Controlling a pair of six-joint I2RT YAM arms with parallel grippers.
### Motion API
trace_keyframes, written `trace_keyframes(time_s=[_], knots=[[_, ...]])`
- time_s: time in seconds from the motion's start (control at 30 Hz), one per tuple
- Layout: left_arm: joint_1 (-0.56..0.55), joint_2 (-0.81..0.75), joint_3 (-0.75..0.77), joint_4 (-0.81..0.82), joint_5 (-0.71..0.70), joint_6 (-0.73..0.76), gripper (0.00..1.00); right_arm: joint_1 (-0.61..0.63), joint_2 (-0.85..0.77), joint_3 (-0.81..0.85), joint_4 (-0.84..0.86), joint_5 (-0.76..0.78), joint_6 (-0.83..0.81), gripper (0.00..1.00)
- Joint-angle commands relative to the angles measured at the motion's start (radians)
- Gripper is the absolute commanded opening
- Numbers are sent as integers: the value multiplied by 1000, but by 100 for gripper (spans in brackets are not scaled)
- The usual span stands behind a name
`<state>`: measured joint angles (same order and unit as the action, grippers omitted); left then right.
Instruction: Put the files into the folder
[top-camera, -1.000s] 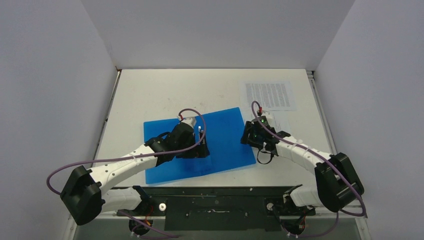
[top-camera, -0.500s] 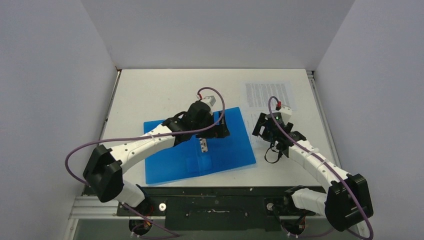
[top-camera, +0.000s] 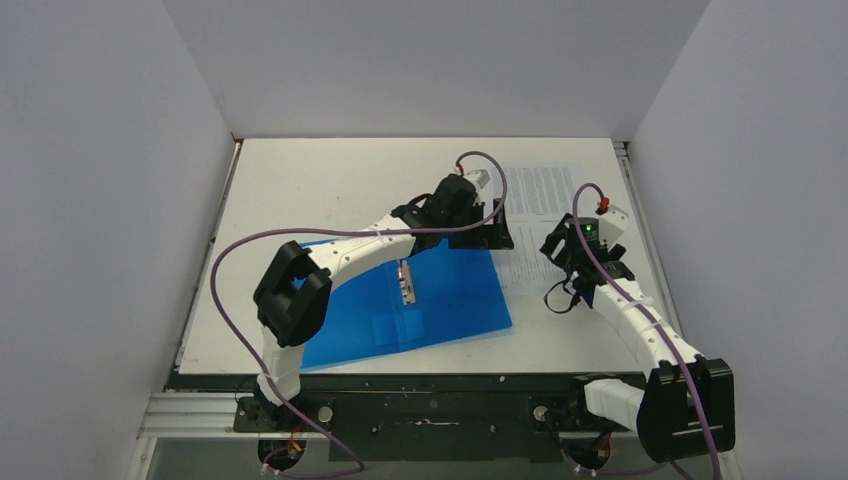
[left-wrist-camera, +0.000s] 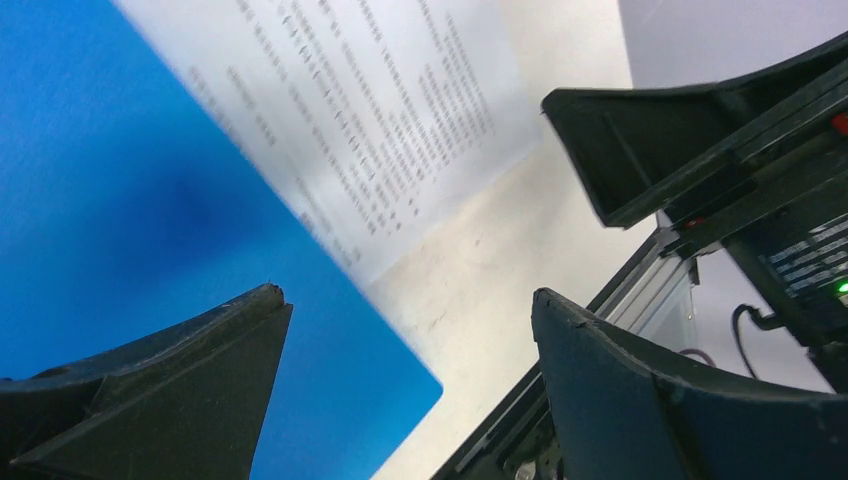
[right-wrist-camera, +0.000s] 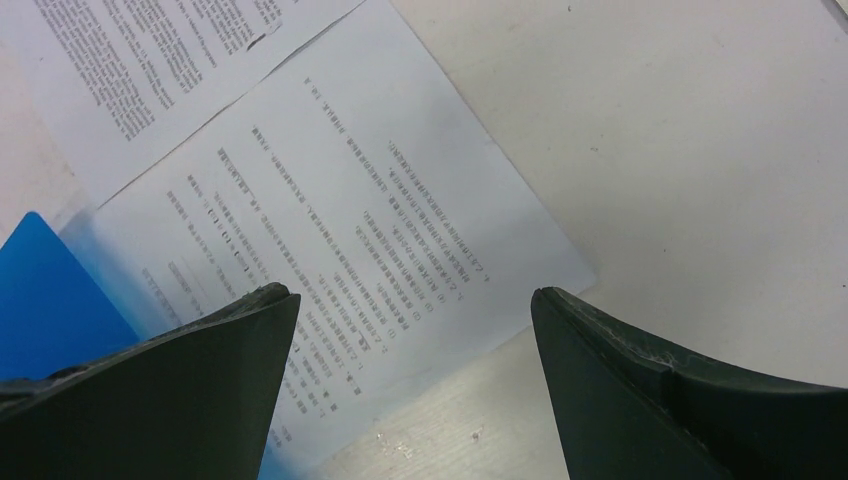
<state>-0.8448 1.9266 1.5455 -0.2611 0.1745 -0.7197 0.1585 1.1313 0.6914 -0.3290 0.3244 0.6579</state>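
Now the left arm (top-camera: 360, 250) has swung across the opened folder (top-camera: 450, 300) to the sheets (top-camera: 545, 190) lying beside it on the tabletop (top-camera: 320, 190), the right arm (top-camera: 625, 305) retreating, both jaws apart, nothing filed yet.

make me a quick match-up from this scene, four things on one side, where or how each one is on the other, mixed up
Things:
1 folder
2 clip
3 far sheet
4 left tool

States:
a open, over the folder's far right corner
b white with black print, right of the folder
c blue, lying open
d silvery, along the folder's middle

Pairs: 1-c, 2-d, 3-b, 4-a
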Motion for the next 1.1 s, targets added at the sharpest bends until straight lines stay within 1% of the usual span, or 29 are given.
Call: trace_keyframes(time_s=[0.0, 0.13, 0.23, 0.27, 0.33, 0.5, 0.63, 0.8, 0.93, 1.07], knots=[[-4, 111, 169, 55, 59, 14, 91, -55, 54, -12, 124, -15, -18, 90], [-10, 226, 295, 44, 73, 8, 91, -115, 107, -25, 165, -33, -9, 90], [-14, 317, 395, 2, 72, 9, 91, -155, 142, -37, 202, -75, -9, 90], [-14, 349, 420, -6, 71, 9, 91, -156, 159, -39, 211, -81, -11, 90], [-14, 389, 458, -29, 58, 5, 91, -199, 193, -40, 222, -102, -16, 90], [-13, 472, 528, -70, 31, 22, 91, -225, 256, -72, 271, -150, 2, 90], [-14, 546, 609, -142, 25, 36, 91, -225, 284, -83, 289, -169, 19, 90], [-14, 577, 611, -150, 38, 39, 91, -225, 321, -112, 321, -237, 49, 90], [-16, 569, 575, -132, 64, 43, 91, -224, 355, -143, 393, -302, 71, 90], [-21, 569, 555, -124, 74, 51, 91, -225, 378, -159, 426, -347, 81, 92]])
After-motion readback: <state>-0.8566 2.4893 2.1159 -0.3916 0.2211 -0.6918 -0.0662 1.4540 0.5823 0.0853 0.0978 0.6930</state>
